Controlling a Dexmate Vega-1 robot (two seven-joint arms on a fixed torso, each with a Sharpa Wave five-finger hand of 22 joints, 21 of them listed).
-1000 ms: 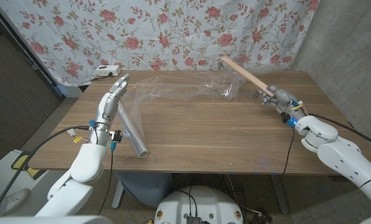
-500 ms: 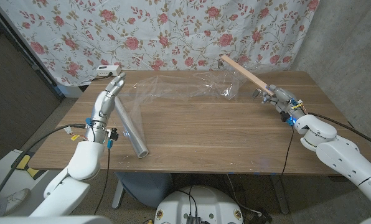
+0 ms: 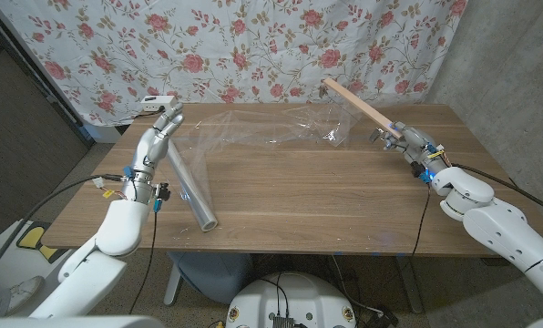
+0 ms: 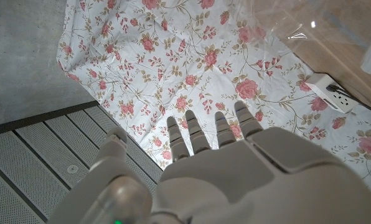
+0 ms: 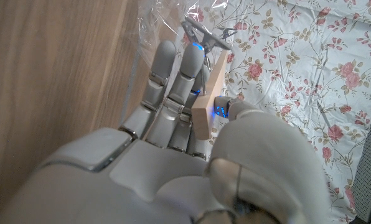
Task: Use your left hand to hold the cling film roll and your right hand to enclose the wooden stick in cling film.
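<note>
Fingers of my left hand are spread and clear of the cling film roll, so nobody holds it. My right hand pinches the wooden stick.

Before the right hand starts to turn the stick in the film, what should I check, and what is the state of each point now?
1. Right hand holds the wooden stick: ok, the stick sits between its fingers in the right wrist view.
2. Left hand holds the cling film roll: not ok, its fingers are spread and raised above the roll, which lies on the table.
3. Cling film reaches the stick: ok, the sheet is bunched at it.
4. Film is stuck to the stick: cannot tell.
5. Film is stretched flat: not ok, it is wrinkled near the stick.
</note>
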